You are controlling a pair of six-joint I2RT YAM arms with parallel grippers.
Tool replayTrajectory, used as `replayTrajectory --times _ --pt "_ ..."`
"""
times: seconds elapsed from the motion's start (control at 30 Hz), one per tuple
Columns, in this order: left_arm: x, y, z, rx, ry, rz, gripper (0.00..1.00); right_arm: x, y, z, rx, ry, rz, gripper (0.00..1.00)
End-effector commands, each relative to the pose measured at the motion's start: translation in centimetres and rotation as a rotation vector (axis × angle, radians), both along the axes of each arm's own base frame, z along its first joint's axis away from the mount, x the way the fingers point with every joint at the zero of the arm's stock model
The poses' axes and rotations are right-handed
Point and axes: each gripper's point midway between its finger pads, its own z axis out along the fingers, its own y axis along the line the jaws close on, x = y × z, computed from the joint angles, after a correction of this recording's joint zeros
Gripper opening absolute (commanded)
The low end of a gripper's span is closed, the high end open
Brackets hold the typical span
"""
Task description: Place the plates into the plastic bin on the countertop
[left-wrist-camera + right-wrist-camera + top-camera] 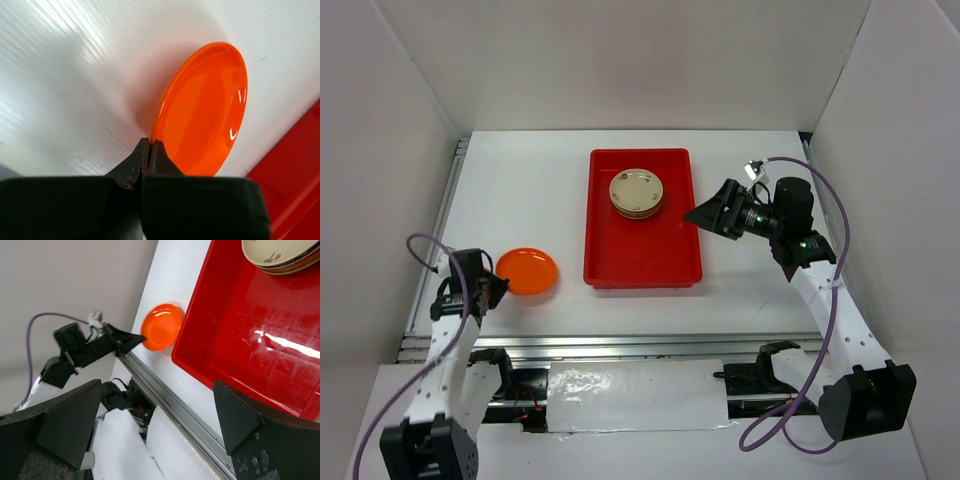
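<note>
The left gripper (500, 287) is clamped tight on the left rim of an orange plate (527, 271), which is near the countertop's (520, 185) left edge, just left of the bin (642, 262). The bin stands mid-counter. A stack of plates (637, 192), cream on top, lies in its far half. The right gripper (705, 212) hangs by the bin's right rim, jaws spread wide, holding nothing.

A robot test cell in a lab.
Plain white panel walls (620, 60) box in the white tabletop (520, 180) around the left gripper (501, 287) and right gripper (700, 213); along the tabletop's near edge runs an aluminium rail (620, 345), and purple cables (47, 315) loop off the arms.
</note>
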Motion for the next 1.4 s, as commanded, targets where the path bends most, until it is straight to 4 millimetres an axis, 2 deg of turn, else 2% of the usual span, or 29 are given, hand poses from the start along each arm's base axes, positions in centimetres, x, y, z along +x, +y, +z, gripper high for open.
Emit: replayTrajectory --times 0.0,0.07,0.1,0.17,0.2,0.23,0.27,0.3,0.33,0.4,0.43,0.5,0.53,0.57,0.6,0.63,0.7,0.73,0.8,0.9,1.0,1.07,1.13,1.2,1.23,1.27,1.3,1.33,1.37 --pt "-0.4 2.7 6.0 0.127 -0.13 0.116 0.0 0.4 0.1 2.6 0.01 -0.091 0.007 1.0" --pt "0.5 2.8 8.4 0.136 -0.205 0.113 0.0 0.7 -0.2 2.6 0.018 -0.086 -0.008 1.0" --pt "1.6 2.9 10.7 0.139 -0.268 0.108 0.0 0.9 -0.5 2.7 0.027 -0.08 -0.032 1.0" --pt "3.8 1.4 12.7 0.102 -0.332 0.012 0.0 1.3 -1.2 2.5 0.029 -0.064 -0.079 1.0" --pt "5.5 0.6 13.4 0.077 -0.345 -0.043 0.0 1.9 -2.1 2.6 0.022 -0.064 -0.141 1.0" --pt "7.6 0.0 15.4 0.074 -0.436 -0.103 0.0 2.1 -2.6 2.5 0.024 -0.053 -0.173 1.0" --pt "9.6 -2.3 15.1 0.007 -0.441 -0.216 0.0 2.3 -3.1 2.4 0.025 -0.049 -0.202 1.0" --pt "11.3 -3.3 16.8 -0.007 -0.503 -0.27 0.0 2.4 -3.9 2.5 0.035 -0.043 -0.246 1.0" --pt "14.1 -5.4 17.8 -0.042 -0.531 -0.355 0.0 2.5 -4.4 2.4 0.041 -0.041 -0.268 1.0" --pt "17.3 -8.1 18.7 -0.054 -0.548 -0.472 0.0 2.3 -4.9 2.3 0.055 -0.032 -0.298 1.0" --pt "20.1 -11.1 18.7 -0.074 -0.521 -0.557 0.0 2.8 -6.1 2.2 0.059 -0.032 -0.339 1.0" --pt "22.4 -14.6 18.3 -0.081 -0.505 -0.659 0.0 2.7 -6.9 2.2 0.075 -0.031 -0.369 1.0" --pt "24.9 -15.8 17.9 -0.087 -0.49 -0.68 0.0 2.7 -7.1 2.1 0.079 -0.024 -0.373 1.0" --pt "25.8 -16.8 17.3 -0.097 -0.479 -0.707 0.0 2.6 -7.3 2.1 0.079 -0.026 -0.373 1.0" --pt "26.1 -18.0 19.6 -0.092 -0.529 -0.734 0.0 2.5 -7.5 2.1 0.079 -0.024 -0.374 1.0" --pt "28.4 -19.0 16.4 -0.11 -0.458 -0.749 0.0 2.5 -7.6 2.0 0.075 -0.022 -0.377 1.0" --pt "29.4 -21.1 15.2 -0.11 -0.425 -0.79 0.0 2.5 -7.8 2.0 0.071 -0.021 -0.377 1.0" --pt "30.5 -21.8 13.8 -0.11 -0.392 -0.801 0.0 2.5 -7.9 2.0 0.069 -0.023 -0.376 1.0" --pt "31.4 -23.0 12.1 -0.086 -0.35 -0.809 0.0 2.4 -7.9 1.9 0.067 -0.023 -0.373 1.0" --pt "31.8 -23.7 10.7 -0.072 -0.324 -0.802 0.0 2.3 -7.9 1.8 0.062 -0.024 -0.36 1.0" --pt "32.3 -24.0 10.2 -0.056 -0.305 -0.785 0.0 2.1 -7.8 1.8 0.061 -0.025 -0.339 1.0" --pt "32.3 -23.9 9.9 -0.046 -0.283 -0.768 0.27 1.9 -7.7 1.9 0.064 -0.031 -0.33 1.0" --pt "32.5 -24.0 10.0 -0.041 -0.276 -0.766 0.44 1.7 -7.5 2.0 0.062 -0.036 -0.32 1.0" --pt "31.9 -24.8 11.3 -0.031 -0.291 -0.789 0.88 1.5 -7.5 2.3 0.058 -0.047 -0.318 1.0" --pt "31.6 -24.9 11.9 -0.018 -0.299 -0.792 0.99 1.5 -7.6 2.7 0.051 -0.061 -0.318 1.0" --pt "30.9 -25.7 13.0 0.002 -0.317 -0.814 0.99 1.4 -7.6 2.7 0.046 -0.061 -0.318 1.0" --pt "30.2 -25.6 15.7 0.02 -0.356 -0.814 0.99 1.4 -7.6 2.9 0.039 -0.065 -0.319 1.0" --pt "29.9 -24.9 16.9 0.078 -0.371 -0.797 0.99 1.3 -7.7 3.5 0.02 -0.091 -0.319 1.0" --pt "28.6 -25.2 20.6 0.109 -0.43 -0.801 0.99 1.2 -8.0 3.2 -0.003 -0.071 -0.338 1.0"
